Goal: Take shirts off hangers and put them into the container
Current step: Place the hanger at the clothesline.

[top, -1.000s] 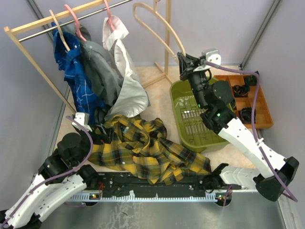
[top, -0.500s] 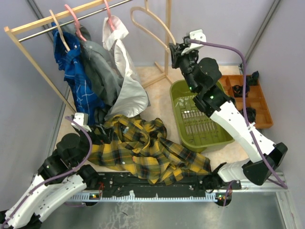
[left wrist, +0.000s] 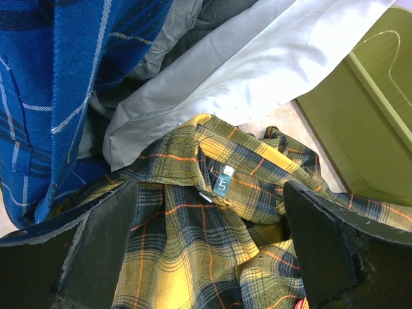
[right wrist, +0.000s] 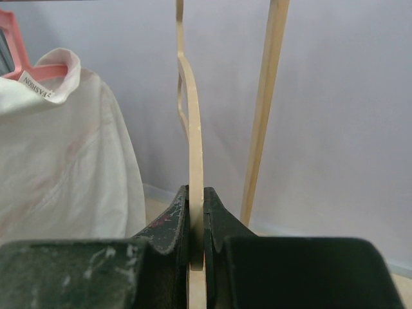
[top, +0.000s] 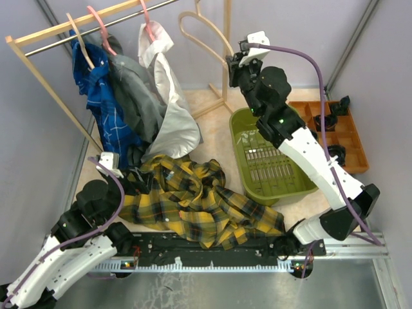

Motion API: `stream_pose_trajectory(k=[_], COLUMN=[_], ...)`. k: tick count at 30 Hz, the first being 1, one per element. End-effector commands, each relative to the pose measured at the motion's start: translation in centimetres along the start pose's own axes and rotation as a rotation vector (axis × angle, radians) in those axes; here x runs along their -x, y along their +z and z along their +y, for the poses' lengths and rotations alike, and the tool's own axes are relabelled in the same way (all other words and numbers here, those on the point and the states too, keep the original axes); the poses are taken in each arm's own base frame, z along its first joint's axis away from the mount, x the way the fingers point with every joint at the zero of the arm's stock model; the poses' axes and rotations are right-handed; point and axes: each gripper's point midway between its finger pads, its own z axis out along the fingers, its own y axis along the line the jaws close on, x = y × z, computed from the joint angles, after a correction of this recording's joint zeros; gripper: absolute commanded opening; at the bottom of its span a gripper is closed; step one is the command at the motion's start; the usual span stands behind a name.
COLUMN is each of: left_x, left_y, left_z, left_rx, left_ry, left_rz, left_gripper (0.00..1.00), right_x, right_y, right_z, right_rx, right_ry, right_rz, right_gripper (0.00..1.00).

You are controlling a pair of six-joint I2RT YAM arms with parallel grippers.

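Note:
My right gripper (top: pixel 234 64) (right wrist: pixel 196 196) is raised beside the rack's right post, shut on a bare pale wood-coloured hanger (top: pixel 219 37) (right wrist: pixel 192 129). The yellow-and-black plaid shirt (top: pixel 193 199) (left wrist: pixel 193 244) lies crumpled on the table, left of the olive-green container (top: pixel 239 138) (left wrist: pixel 360 109). My left gripper (left wrist: pixel 209 212) hovers open just above the plaid collar, apart from it. Blue (top: pixel 103 112), grey (top: pixel 138 96) and white (top: pixel 174 116) shirts hang on the rack from a pale hanger (top: pixel 80 40) and pink hangers (top: pixel 100 26). The container holds no shirt.
The wooden rack frame with its metal rod (top: pixel 71 37) spans the back left, and its right post (top: pixel 226 58) stands right next to my right gripper. An orange compartment tray (top: pixel 353 143) holding black parts sits right of the container. Grey walls enclose the table.
My right arm has moved the pale hanger away from above the container's far end, toward the rack's right post. The left arm and the shirts have stayed still.

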Motion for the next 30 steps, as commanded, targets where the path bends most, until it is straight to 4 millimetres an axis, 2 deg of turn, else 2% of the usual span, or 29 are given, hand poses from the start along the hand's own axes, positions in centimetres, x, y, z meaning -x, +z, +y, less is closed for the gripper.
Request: stream_pose_trajectory(k=[1, 3, 4, 5, 6, 9, 11, 15, 18, 25, 29, 30], left_x=[0.0, -0.1, -0.1, -0.1, -0.1, -0.2, -0.3, -0.4, -0.5, -0.6, -0.7, -0.7], left_y=[0.1, 0.1, 0.1, 0.1, 0.2, 0.3, 0.3, 0.5, 0.5, 0.6, 0.7, 0.7], left_z=[-0.1, 0.0, 0.0, 0.0, 0.0, -0.1, -0.1, -0.2, -0.2, -0.1, -0.1, 0.0], left_rx=[-0.006, -0.003, -0.002, -0.002, -0.001, 0.000, -0.002, 0.000, 0.000, 0.004, 0.008, 0.016], left_ry=[0.006, 0.007, 0.006, 0.006, 0.007, 0.010, 0.013, 0.017, 0.019, 0.019, 0.022, 0.023], left_rz=[-0.002, -0.001, -0.001, -0.001, 0.000, 0.007, 0.010, 0.018, 0.022, 0.024, 0.029, 0.029], left_gripper=[0.99, 0.99, 0.99, 0.99, 0.99, 0.99, 0.99, 0.99, 0.99, 0.99, 0.99, 0.99], right_x=[0.6, 0.9, 1.0, 1.1, 1.1, 1.0, 0.7, 0.1, -1.2, -4.2, -7.2, -8.7], right_y=[-0.1, -0.4, -0.7, -0.9, -1.2, -2.2, -3.0, -5.0, -6.7, -11.0, -13.5, -14.5], right_z=[-1.6, -1.8, -1.8, -1.8, -1.8, -2.0, -2.1, -2.5, -2.4, -0.2, 1.1, 1.3], right_rx=[-0.052, -0.056, -0.052, -0.047, -0.041, -0.038, -0.033, -0.033, -0.008, 0.152, 0.231, 0.239], right_ry=[-0.031, -0.027, -0.024, -0.021, -0.021, -0.021, -0.018, -0.006, 0.015, 0.066, 0.125, 0.149], right_rz=[-0.007, -0.008, -0.011, -0.013, -0.013, -0.012, -0.010, -0.011, 0.006, 0.073, 0.152, 0.194], right_gripper=[0.05, 0.11, 0.18, 0.31, 0.36, 0.46, 0.60, 0.73, 0.84, 0.95, 0.99, 0.99])
